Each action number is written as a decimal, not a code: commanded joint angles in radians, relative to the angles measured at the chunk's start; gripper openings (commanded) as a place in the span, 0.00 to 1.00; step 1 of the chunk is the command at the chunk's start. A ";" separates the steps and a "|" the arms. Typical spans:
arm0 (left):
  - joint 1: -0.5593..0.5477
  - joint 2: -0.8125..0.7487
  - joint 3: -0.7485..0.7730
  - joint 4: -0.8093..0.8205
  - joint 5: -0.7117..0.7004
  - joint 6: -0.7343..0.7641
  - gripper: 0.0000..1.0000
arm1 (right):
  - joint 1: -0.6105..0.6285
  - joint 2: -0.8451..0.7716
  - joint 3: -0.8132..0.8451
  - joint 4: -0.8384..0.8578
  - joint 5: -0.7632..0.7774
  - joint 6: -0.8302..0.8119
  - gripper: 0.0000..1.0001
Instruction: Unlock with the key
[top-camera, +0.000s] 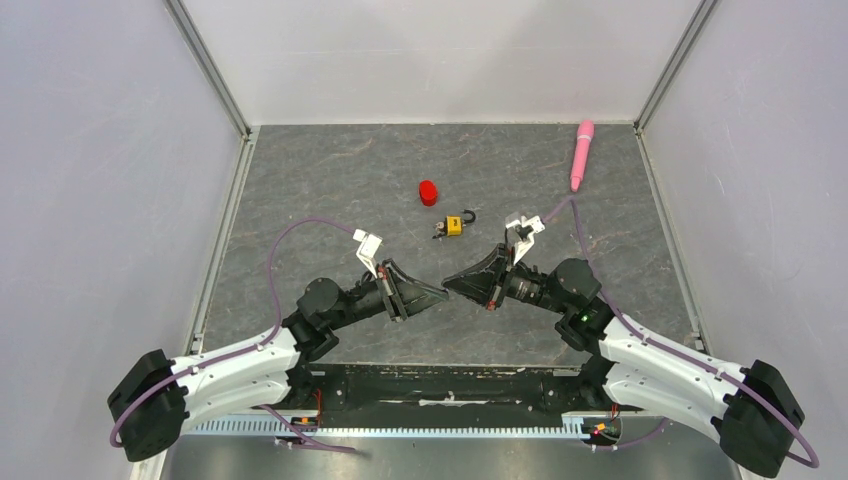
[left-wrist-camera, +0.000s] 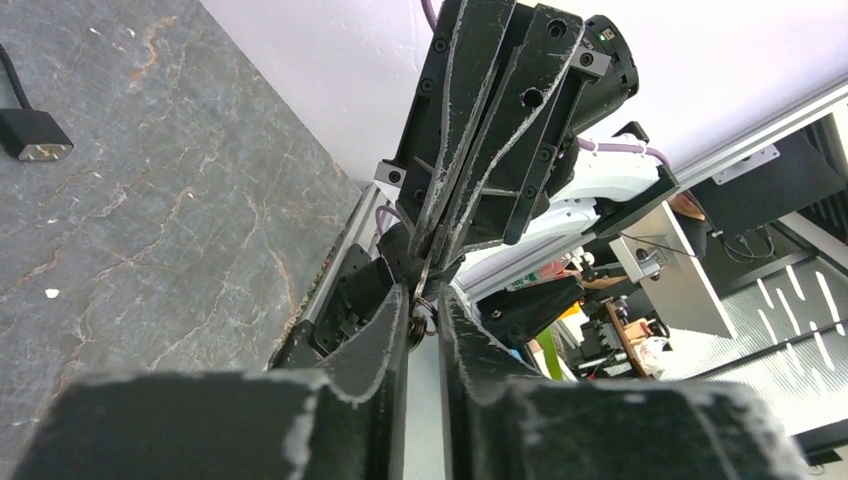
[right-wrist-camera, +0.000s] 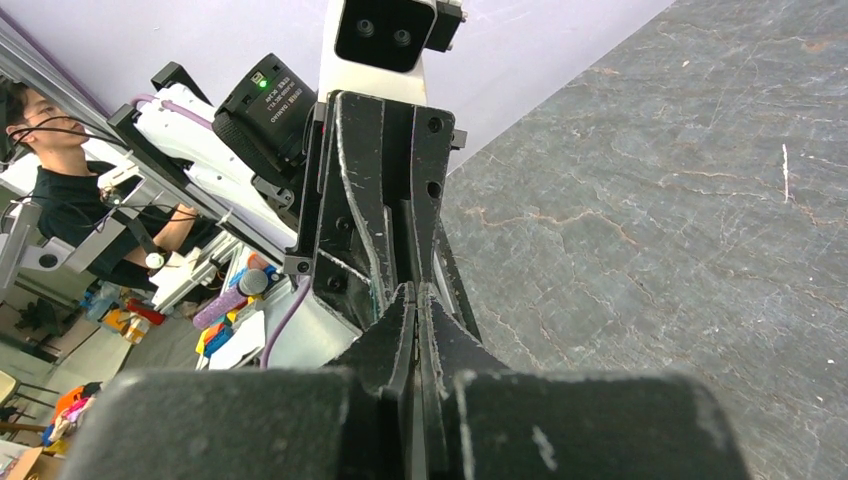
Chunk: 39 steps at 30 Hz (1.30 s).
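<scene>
Silvery-grey and thin, the tiny metal key hangs in mid-air between two pincer tips that meet nose to nose above the near middle of the dark grey, veined stone-look worktop. That meeting reads as a hand-over, likely to give one arm a better hold on the key for the lock. The right pincer is fully closed. In the left wrist view the key seems to stick out of its tips, so I judge it to be the one gripping. The left pincer has its jaws close together with a slim gap, and the key's small ring lies in that gap; whether they pinch it cannot be told. The small yellow padlock with a dark shackle lies on the worktop just beyond the tips, untouched, so the unlocking is not yet done. Something small and dark touches its left end, too small to name. A red cylinder sits farther back, and a pink pen-shaped stick lies near the far right corner. A black cord with a block end is cut off by the edge of the left wrist view. From above, the black fingers hide the key, and the right wrist view shows none of it either.
</scene>
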 joint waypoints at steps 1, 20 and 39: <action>0.003 -0.007 0.024 0.059 0.010 -0.015 0.13 | -0.005 0.000 -0.007 0.038 0.002 0.003 0.00; 0.064 -0.062 0.047 -0.561 -0.133 -0.029 0.02 | -0.126 0.045 0.296 -0.834 0.667 -0.220 0.98; 0.094 0.020 0.054 -0.599 -0.107 -0.007 0.02 | -0.438 0.513 0.483 -0.988 0.670 -0.249 0.91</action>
